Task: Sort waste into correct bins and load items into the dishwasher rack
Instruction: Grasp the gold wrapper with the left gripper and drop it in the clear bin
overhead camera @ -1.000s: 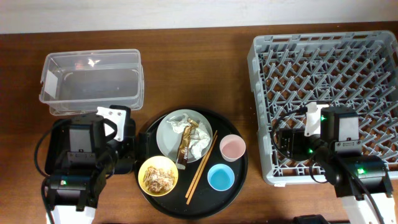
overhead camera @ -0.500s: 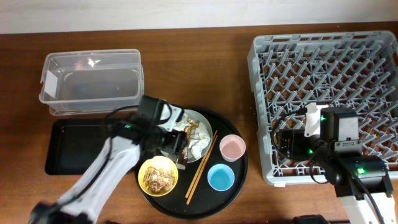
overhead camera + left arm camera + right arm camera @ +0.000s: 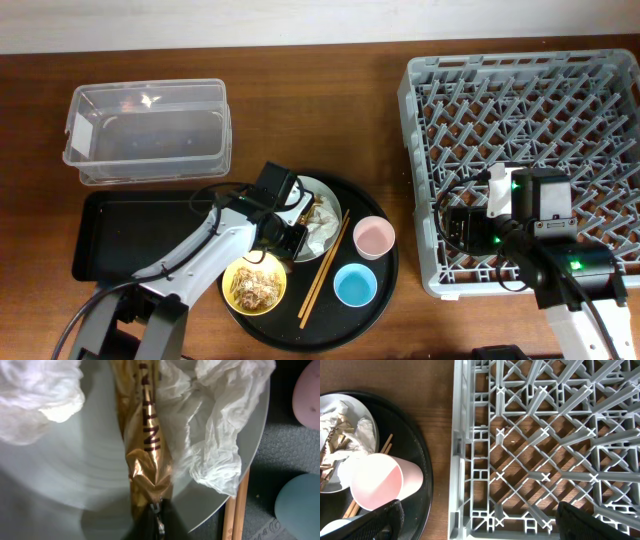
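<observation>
L gripper [image 3: 158, 520] is seen pinched onto near end of snack wrapper [image 3: 145, 435]; its long axis runs near-to-far across plate [image 3: 60, 480]. R gripper [image 3: 477, 521] is held wide open, empty, well right.

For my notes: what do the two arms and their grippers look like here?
Left arm: white links, black joints, thin black cables; left gripper is black. Right arm: black blocky housings, a white wrist piece, small green lights, looped black cables; right gripper has dark fingers.
</observation>
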Tool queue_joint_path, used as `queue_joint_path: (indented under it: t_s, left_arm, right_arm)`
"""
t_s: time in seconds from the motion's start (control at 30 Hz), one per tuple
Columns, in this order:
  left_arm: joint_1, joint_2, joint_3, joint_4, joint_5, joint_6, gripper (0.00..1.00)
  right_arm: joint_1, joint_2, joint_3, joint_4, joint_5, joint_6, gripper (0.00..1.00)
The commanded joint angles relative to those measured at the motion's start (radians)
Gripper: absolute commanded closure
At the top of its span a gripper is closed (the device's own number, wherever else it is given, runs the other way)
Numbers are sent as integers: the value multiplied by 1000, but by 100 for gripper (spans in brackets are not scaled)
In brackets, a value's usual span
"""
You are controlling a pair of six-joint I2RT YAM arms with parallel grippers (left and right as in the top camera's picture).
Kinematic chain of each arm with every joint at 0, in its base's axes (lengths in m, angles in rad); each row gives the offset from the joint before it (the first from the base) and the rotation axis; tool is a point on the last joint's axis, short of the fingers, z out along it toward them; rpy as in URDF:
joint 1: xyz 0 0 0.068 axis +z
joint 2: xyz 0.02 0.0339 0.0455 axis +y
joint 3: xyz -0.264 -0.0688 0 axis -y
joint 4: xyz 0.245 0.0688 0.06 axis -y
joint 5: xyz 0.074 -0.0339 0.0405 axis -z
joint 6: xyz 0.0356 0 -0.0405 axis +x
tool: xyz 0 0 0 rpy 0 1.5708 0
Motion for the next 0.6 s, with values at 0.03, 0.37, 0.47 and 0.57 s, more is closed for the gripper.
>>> queue_joint_path:
  t_s: [0.03, 0.37, 0.47, 0.57]
  left_arm:
    - [-4, 7, 14, -3, -7, 7, 100]
    - [11, -219, 220, -140, -180, 8, 100]
    - [90, -259, 234, -106, -303, 8, 99]
    - [223, -255, 234, 24, -349, 8, 100]
  right_arm:
    - [-4, 0, 22, 3, 5, 3, 2]
    - [-4, 0, 22, 3, 5, 3, 2]
    - [-4, 0, 22, 3, 5, 3, 2]
    - [-4, 0, 22, 3, 5, 3, 2]
